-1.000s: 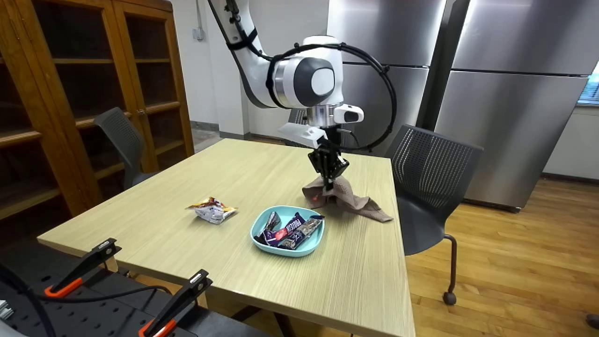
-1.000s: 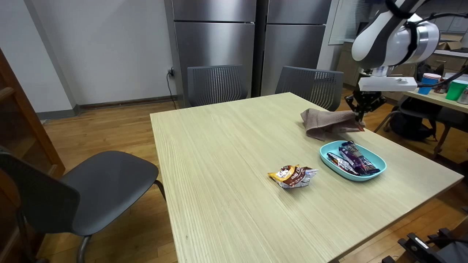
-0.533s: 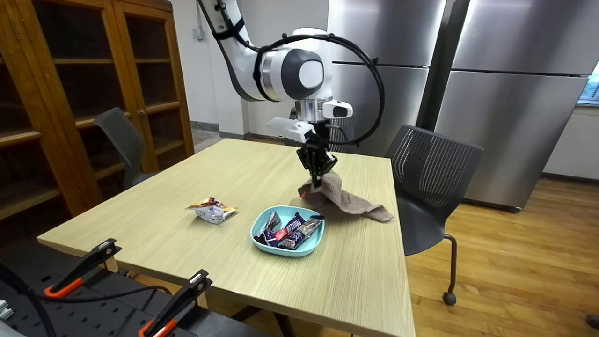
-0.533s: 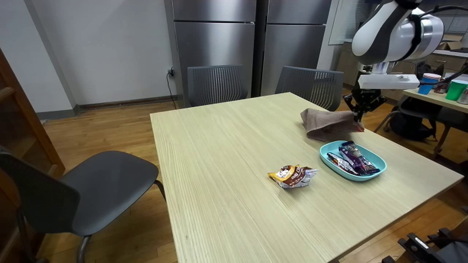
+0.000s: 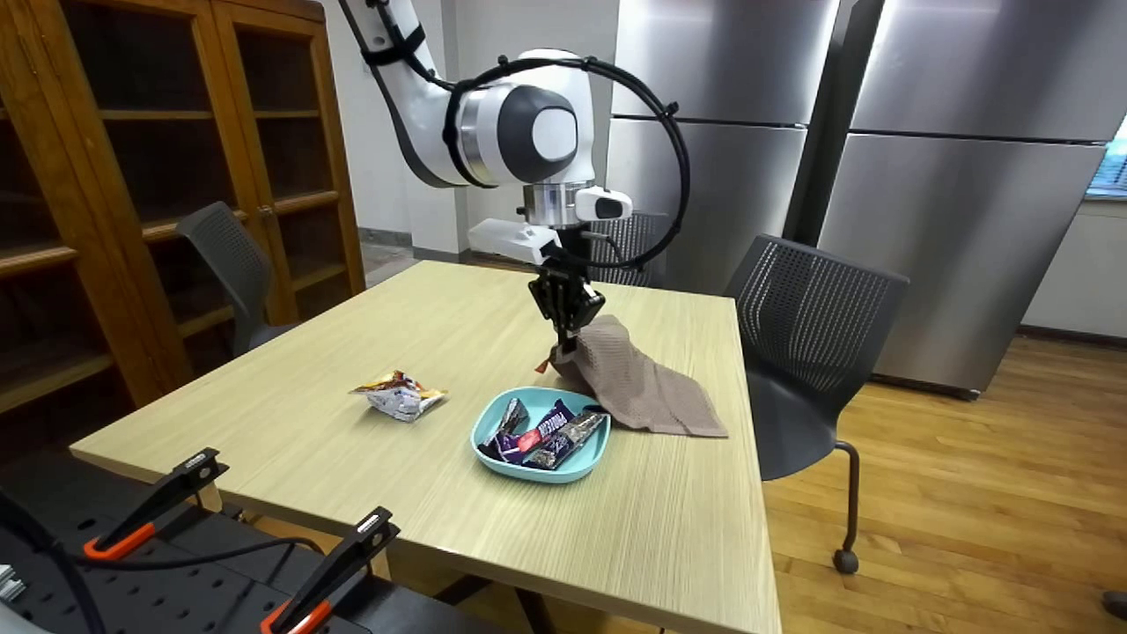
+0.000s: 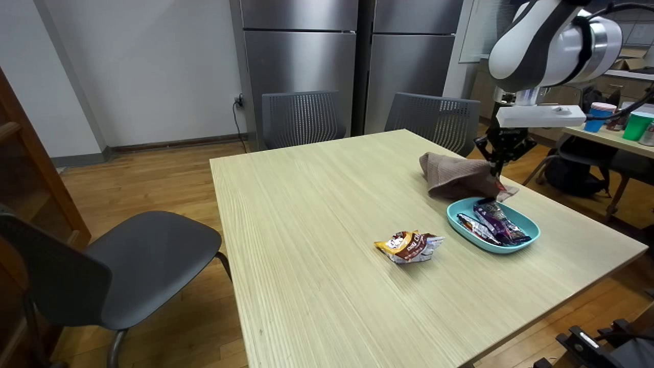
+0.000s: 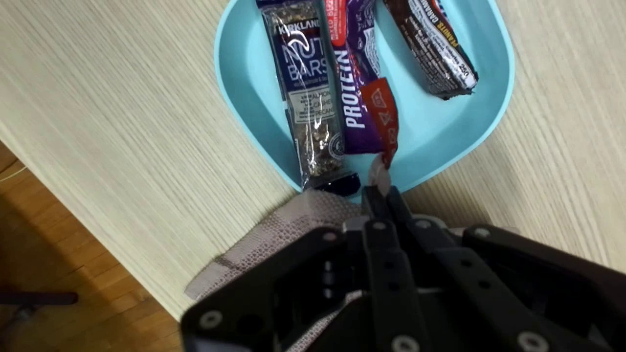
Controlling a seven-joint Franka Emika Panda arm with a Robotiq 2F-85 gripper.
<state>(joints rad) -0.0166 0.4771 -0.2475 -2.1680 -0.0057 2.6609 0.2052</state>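
Over the light wood table (image 5: 396, 330), near the turquoise tray (image 7: 430, 132): black gripper (image 7: 383, 193) pointing down, jaws pressed together on a corner of a brown waffle-weave towel (image 5: 651, 387). Red care label (image 7: 384, 117), laundry symbols visible, juts past the jaws toward 12 o'clock in the wrist view, crossing in front of a purple Protein bar (image 7: 354, 98). Raised at the pinch, towel drapes away toward 4 o'clock in an exterior view, its lower part resting on the table just beside the tray. Towel against tray rim: contact cannot be told.

Tray contents, reading from the jaws in the wrist view: Kirkland Nut Bars packet (image 7: 310, 98) at 11 o'clock; Protein bar between 11 and 12; dark brown peanut-caramel bar (image 7: 433, 54) between 12 and 1.

Crumpled snack bag (image 5: 401, 398) lies on the table between 9 and 10 o'clock from the tray in an exterior view, apart from it. Dark gray chair (image 5: 806, 361) at 3 o'clock from the towel, beyond the table edge; stainless refrigerator (image 5: 960, 229) behind it, at 2 o'clock.
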